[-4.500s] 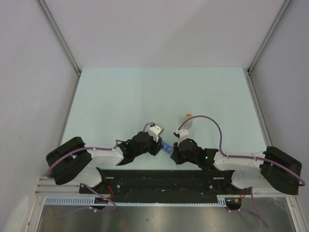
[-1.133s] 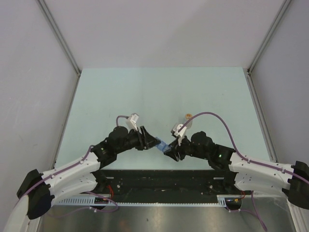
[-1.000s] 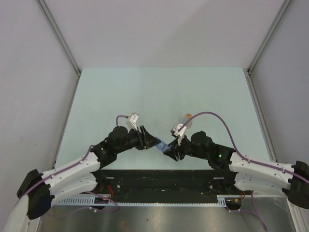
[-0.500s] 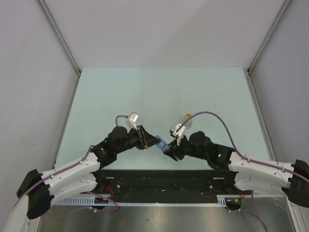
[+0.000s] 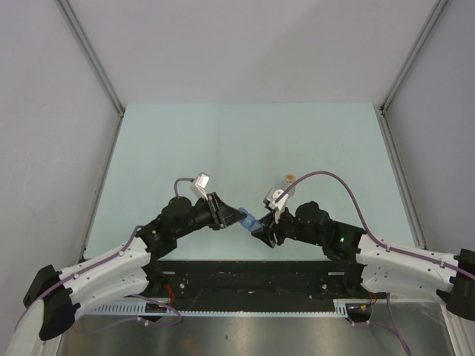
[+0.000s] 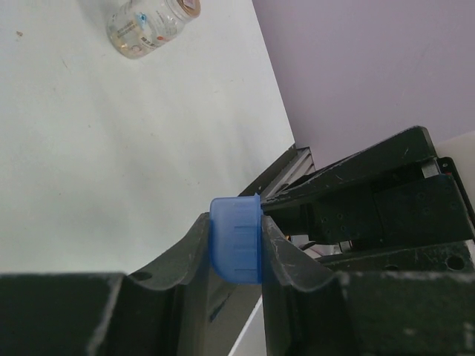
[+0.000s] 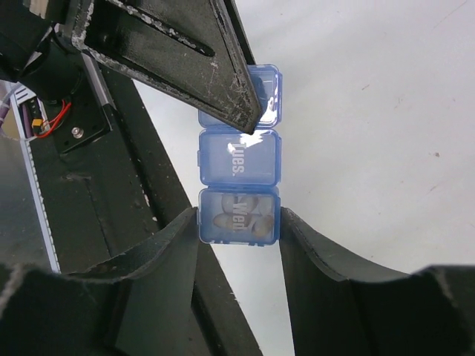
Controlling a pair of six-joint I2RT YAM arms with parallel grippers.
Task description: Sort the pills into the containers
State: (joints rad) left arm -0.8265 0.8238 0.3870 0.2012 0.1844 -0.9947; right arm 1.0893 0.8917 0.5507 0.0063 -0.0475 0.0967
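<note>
Translucent blue plastic three-compartment pill box [image 7: 239,174] hangs between both arms near the surface's [image 5: 223,141] near edge, long axis running arm to arm. Right end effector [image 7: 239,220] pinches its "Wed" end; left end effector [image 6: 236,248] pinches the opposite end.

Far compartment of pill box [image 7: 239,174] part-hidden behind left tool finger [image 7: 185,52]; bottle [image 6: 148,30] cropped at top edge.

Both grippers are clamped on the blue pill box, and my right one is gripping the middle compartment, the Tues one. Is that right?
Not quite. The left gripper and right gripper are both clamped on the blue pill box, but the right one grips the end Wed compartment, not the middle Tues compartment. The right wrist view shows it.
</note>
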